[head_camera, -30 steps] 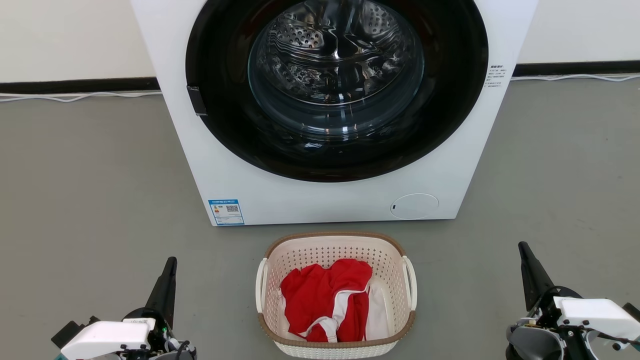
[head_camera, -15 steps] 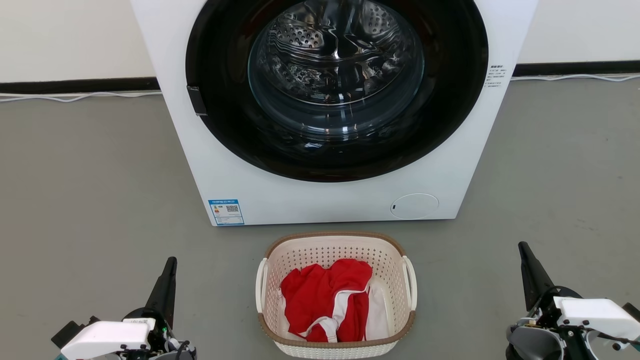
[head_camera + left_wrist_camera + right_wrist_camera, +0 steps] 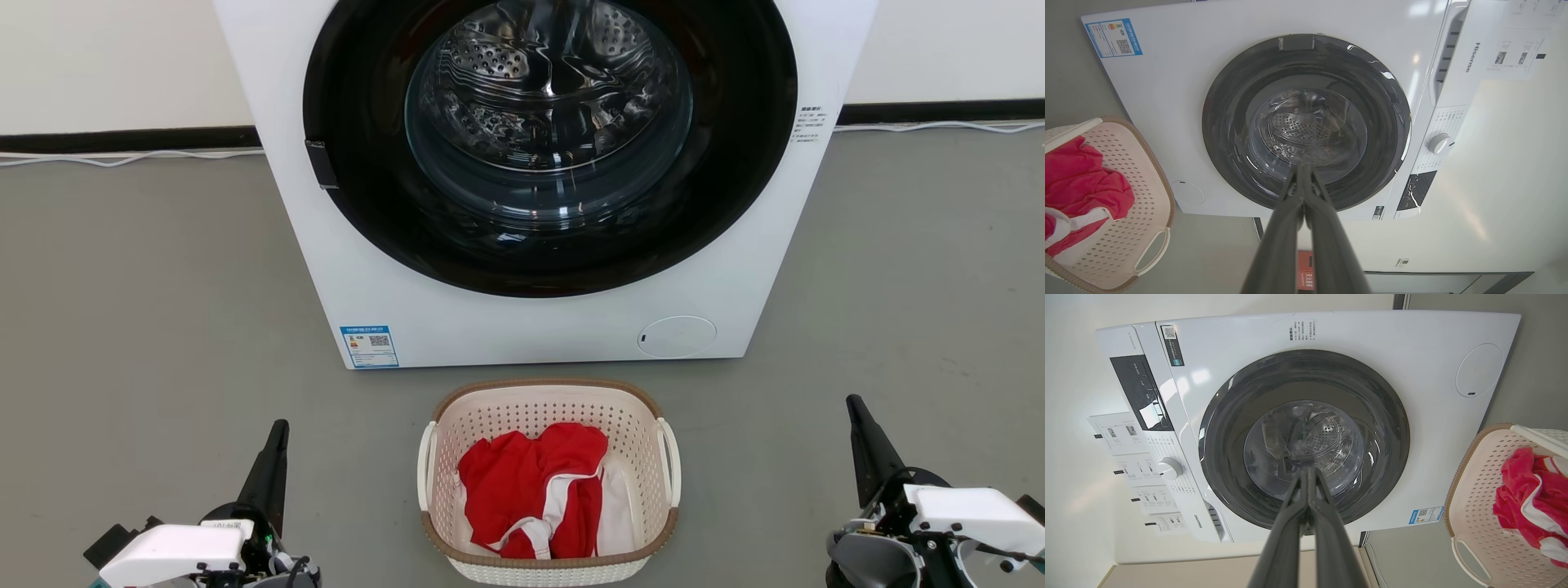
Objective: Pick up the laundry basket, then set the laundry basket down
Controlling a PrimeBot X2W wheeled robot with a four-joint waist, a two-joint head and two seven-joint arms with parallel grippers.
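- Now the laundry basket is sitting on the floor before the washing machine, holding red clothing.
- Left pincer and right pincer are hovering closed, apart from it.

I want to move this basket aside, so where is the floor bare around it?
Bare floor lies between the laundry basket and the left gripper, and toward the right gripper. Only a narrow strip separates basket and washing machine.

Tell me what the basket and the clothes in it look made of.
The laundry basket: likely matte moulded plastic, walls pierced with regular holes; brown rim looks woven, perhaps moulded too. The red and white clothes: soft fabric, creased and slumped, no shine.
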